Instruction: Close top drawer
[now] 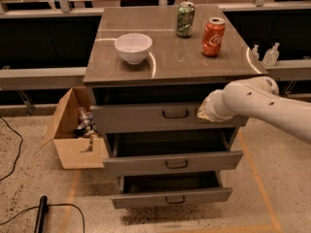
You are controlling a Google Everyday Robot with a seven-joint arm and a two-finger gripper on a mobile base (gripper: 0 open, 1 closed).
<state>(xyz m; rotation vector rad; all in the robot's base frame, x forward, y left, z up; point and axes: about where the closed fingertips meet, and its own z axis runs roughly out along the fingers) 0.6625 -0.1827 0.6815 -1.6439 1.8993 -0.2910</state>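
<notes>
The top drawer (141, 116) is the grey front just under the cabinet's countertop (170, 64), with a small dark handle (175, 114) at its centre. It stands slightly open, with a dark gap above its front panel. My gripper (203, 112) is at the end of the white arm (257, 101), which comes in from the right. It rests against the drawer front just right of the handle. The gripper's tip is visible.
The middle drawer (172, 163) and bottom drawer (170, 197) stand open further out. A white bowl (133, 47), a green can (185, 19) and a red can (213, 30) sit on top. A cardboard box (73, 147) stands at the left, and a black cable (41, 213) lies on the floor.
</notes>
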